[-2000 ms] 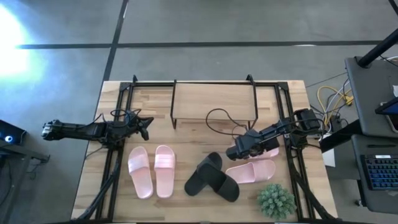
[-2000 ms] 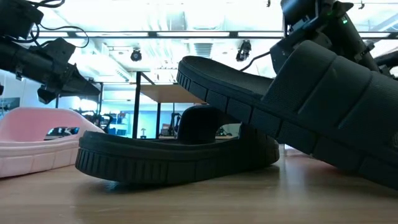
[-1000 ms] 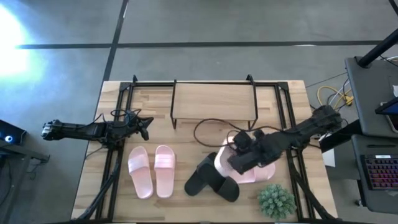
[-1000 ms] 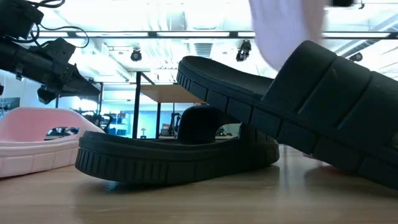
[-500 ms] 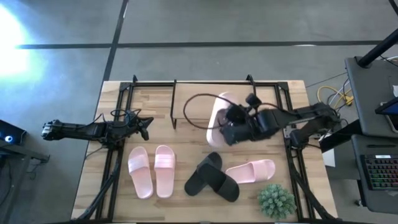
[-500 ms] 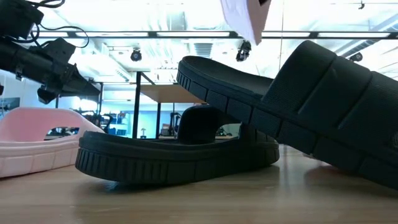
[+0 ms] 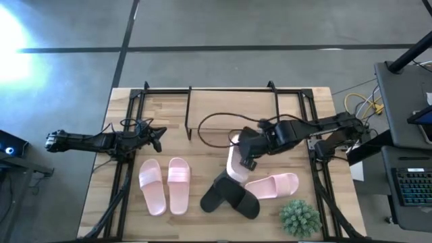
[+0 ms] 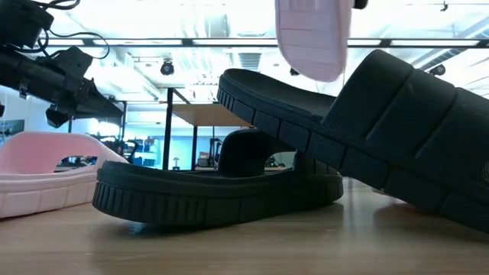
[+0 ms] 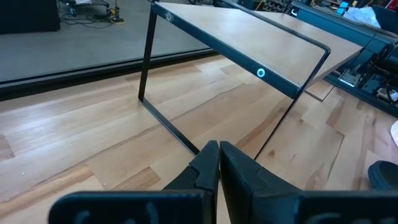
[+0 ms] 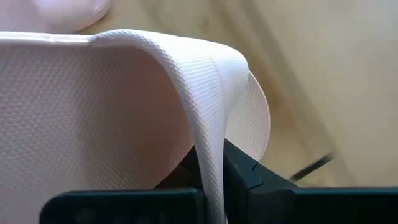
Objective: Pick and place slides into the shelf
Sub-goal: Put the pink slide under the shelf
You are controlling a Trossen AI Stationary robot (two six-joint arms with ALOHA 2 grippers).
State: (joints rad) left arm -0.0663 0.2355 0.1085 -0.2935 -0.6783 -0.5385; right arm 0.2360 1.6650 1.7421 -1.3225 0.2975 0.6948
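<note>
My right gripper [image 7: 247,154] hangs over the table's middle, in front of the shelf [image 7: 233,108], shut on a light pink slide [image 7: 235,167]. That slide's lower end [image 8: 312,42] dangles above the black pair [image 7: 229,194], whose two slides lie crossed, one resting on the other. Its pink partner [image 7: 273,185] lies flat on the table to the right. A second pink pair [image 7: 164,185] lies side by side at the near left. My left gripper [image 7: 160,138] stays shut and empty at the left, left of the shelf [image 9: 249,50]. My right gripper pinches the pink slide's wide strap [image 10: 214,118] between its two fingers, the strap's edge running down into the gap. The slide hangs below the gripper, lifted clear of the table and of the black pair, its free end toward the table's near edge.
A spiky green plant [image 7: 300,217] stands at the near right corner. A black cable [image 7: 216,121] loops over the shelf's front. Black frame rails [image 7: 125,169] run along both sides of the table.
My right gripper has carried the pink slide from beside its partner at the near right toward the shelf, then back a little toward the near edge. The slide has swung around in the hold and now hangs over the black pair.
</note>
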